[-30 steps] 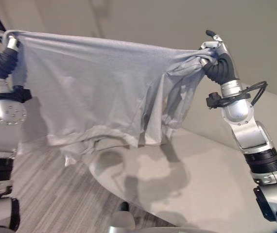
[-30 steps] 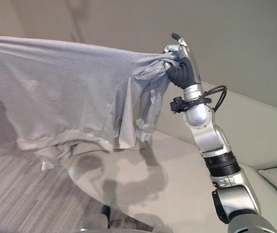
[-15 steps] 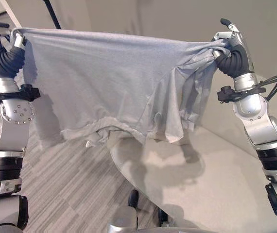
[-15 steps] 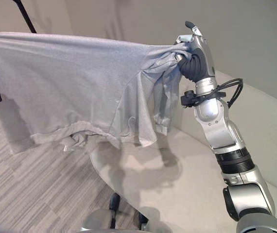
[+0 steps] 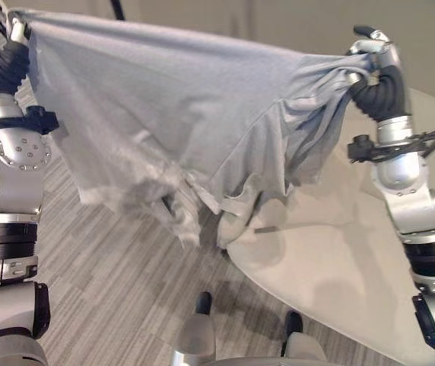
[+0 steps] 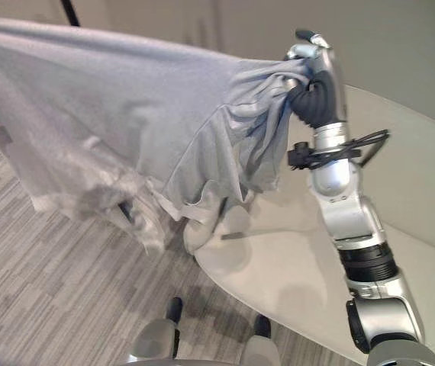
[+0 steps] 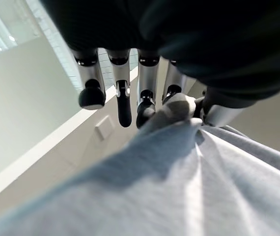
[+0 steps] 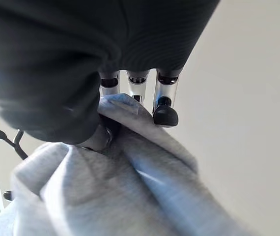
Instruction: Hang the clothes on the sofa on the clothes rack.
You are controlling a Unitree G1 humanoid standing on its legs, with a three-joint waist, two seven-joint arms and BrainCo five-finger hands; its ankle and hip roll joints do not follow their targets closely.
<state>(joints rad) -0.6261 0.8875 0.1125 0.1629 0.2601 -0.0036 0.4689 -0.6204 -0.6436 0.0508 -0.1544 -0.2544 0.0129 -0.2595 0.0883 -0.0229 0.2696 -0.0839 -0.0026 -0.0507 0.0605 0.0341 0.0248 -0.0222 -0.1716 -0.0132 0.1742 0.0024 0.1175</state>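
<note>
I see the grey garment [image 5: 179, 114] spread between both raised hands, hanging in the air above the striped grey floor [image 5: 103, 282] and the rounded pale edge of the sofa [image 5: 339, 267]. The fabric is a soft, thin, light grey knit; its top edge runs taut from hand to hand, the body falls in a broad sheet, and the lower hem bunches in loose folds that are blurred, so I cannot make out its outline there. My left hand [image 7: 177, 105] is at the upper left in the head views; in its wrist view, one corner of the cloth is pinched between the thumb and the nearest fingers [image 7: 145, 105], while the remaining fingers stand out straight, clear of the fabric. My right hand [image 5: 374, 65] is at the upper right, its dark ribbed cover bent over; in its wrist view the cloth is gathered into thick creases and clamped between thumb and fingers [image 8: 163, 105], with part of the grasp hidden by the fabric itself. A thin dark rod [image 6: 69, 13] rises behind the top edge of the garment, cut off by the frame, and in the right wrist view a dark hooked part [image 8: 10, 140] shows past the cloth; I cannot tell what either belongs to.
</note>
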